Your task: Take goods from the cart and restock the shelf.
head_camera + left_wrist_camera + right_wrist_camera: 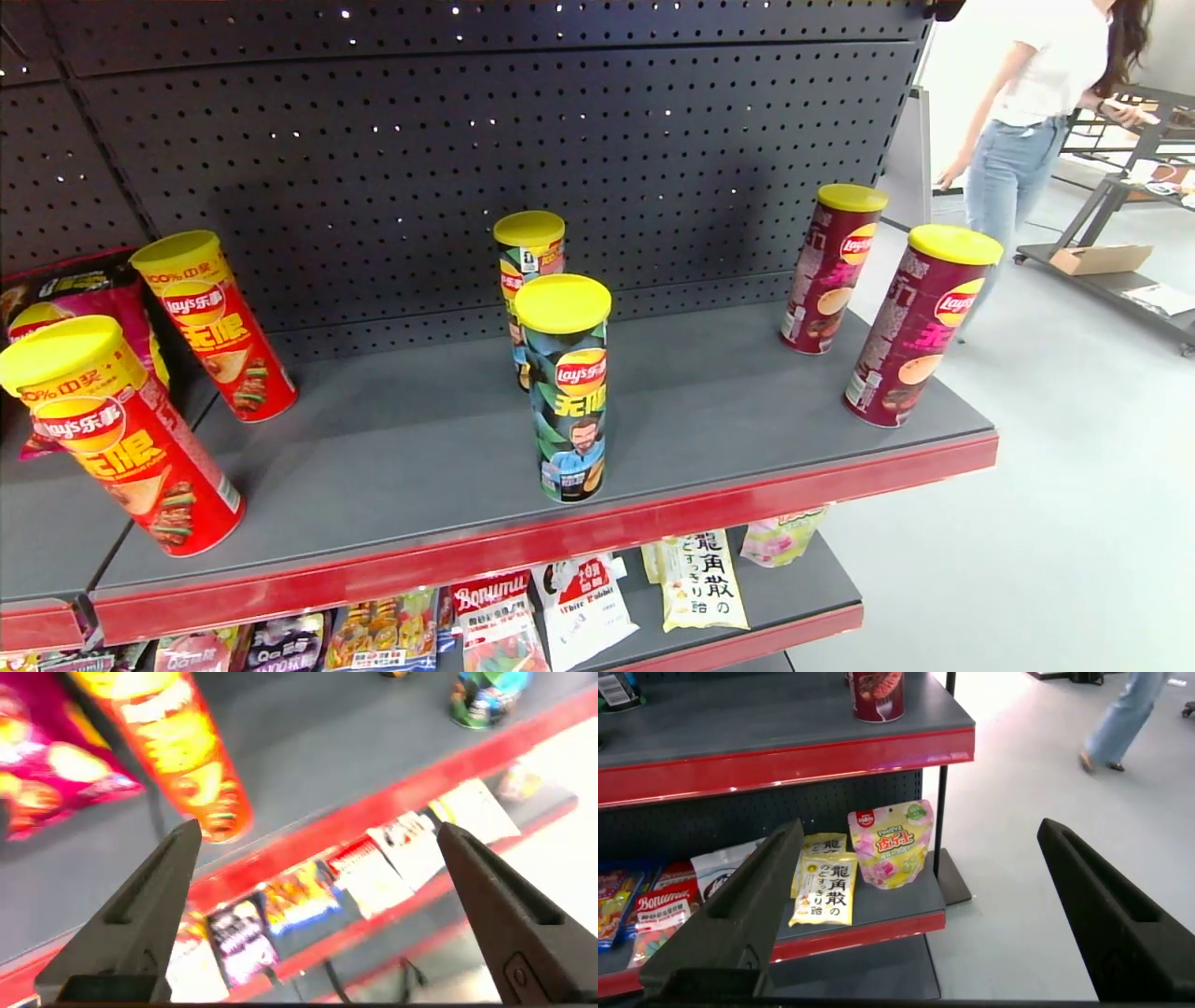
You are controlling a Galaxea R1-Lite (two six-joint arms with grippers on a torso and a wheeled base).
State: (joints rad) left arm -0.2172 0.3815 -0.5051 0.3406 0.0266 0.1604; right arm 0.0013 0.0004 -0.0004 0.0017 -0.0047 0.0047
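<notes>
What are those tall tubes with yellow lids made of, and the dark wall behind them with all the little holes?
The tubes look like printed cardboard with a glossy wrap, judging by their straight walls; the core is a guess. Their yellow lids seem to be matte plastic with a rolled lip. The back wall looks like dark painted sheet metal, given its even rows of punched holes.

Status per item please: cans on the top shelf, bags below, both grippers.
left gripper, open, empty
right gripper, open, empty
red cans, two, standing, yellow lids on, left end of the shelf
dark green cans, two, standing, lids on, one behind the other, mid-shelf
maroon cans, two, standing, lids on, right end
snack bags, on the lower shelf, fronts facing out
</notes>
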